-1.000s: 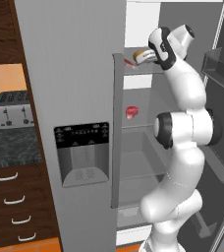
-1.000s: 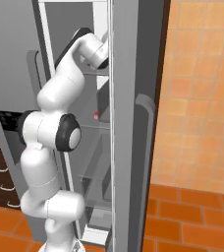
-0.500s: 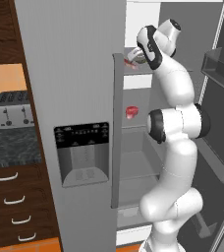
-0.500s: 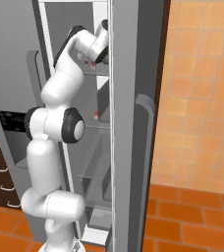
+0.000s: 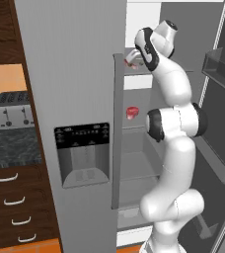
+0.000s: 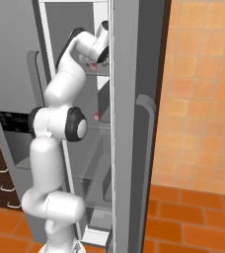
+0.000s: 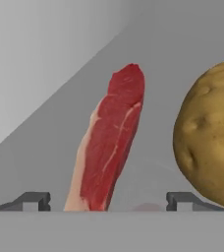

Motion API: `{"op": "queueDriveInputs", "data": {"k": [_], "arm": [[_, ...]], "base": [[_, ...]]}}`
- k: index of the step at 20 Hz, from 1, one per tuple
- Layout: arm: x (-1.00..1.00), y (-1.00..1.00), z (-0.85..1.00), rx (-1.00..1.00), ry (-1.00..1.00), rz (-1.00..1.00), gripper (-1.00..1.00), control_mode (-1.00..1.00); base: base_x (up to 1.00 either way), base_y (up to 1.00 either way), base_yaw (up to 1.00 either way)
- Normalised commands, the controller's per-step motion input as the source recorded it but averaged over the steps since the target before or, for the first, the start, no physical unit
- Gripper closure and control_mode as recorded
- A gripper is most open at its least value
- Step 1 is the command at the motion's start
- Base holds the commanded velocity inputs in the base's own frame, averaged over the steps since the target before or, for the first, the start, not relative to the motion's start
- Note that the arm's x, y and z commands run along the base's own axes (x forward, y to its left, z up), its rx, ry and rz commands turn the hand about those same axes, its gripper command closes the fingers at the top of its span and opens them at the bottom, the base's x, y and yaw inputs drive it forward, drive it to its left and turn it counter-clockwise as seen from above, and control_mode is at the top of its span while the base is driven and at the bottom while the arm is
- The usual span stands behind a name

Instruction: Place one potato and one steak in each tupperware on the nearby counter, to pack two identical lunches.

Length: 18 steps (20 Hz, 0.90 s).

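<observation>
Left base view: the white arm rises from 5 o'clock, bends at its dark elbow joint and reaches up into the open refrigerator (image 5: 75,74), where the end effector (image 5: 132,57) sits at 12 o'clock, on the level of an upper shelf; a red steak (image 5: 132,112) lies on a lower shelf near the centre, and the dark speckled counter (image 5: 8,148) with a silver toaster (image 5: 12,109) lies at 9 o'clock. Right base view: the arm climbs from 7 o'clock, its wrist folded toward the shelf at 11 o'clock beside the refrigerator door (image 6: 134,123); a small red patch of steak (image 6: 95,116) shows on the lower shelf. Hand view: a second steak (image 7: 111,142), deep red with pale fat along one edge, stands on its edge, its long axis running from 6 to 12 o'clock, tip tilted slightly toward 1 o'clock; a knobbly brown potato (image 7: 210,142) sits at 3 o'clock, just beside it. The end effector (image 7: 105,201) fingertips stand wide apart, the steak's lower end between them, with no contact visible.
</observation>
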Motion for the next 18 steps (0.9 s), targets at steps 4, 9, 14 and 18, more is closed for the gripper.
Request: {"op": "queueDriveInputs", "data": {"k": [4, 9, 14, 18], "arm": [[0.08, 0.2, -0.28, 0.0, 0.03, -0.04, -1.0, -1.0], [-0.02, 0.23, -0.28, 0.0, 0.0, -0.11, -1.0, -1.0], [-0.16, 0.18, -0.31, 0.0, -0.02, -0.06, -1.0, -1.0], [-0.17, 0.17, -0.59, -0.01, -0.07, 0.0, 1.0, -1.0]], "base": [[0.0, 0.0, 0.0], [0.0, 0.0, 0.0], [0.0, 0.0, 0.0], [0.0, 0.0, 0.0]]}}
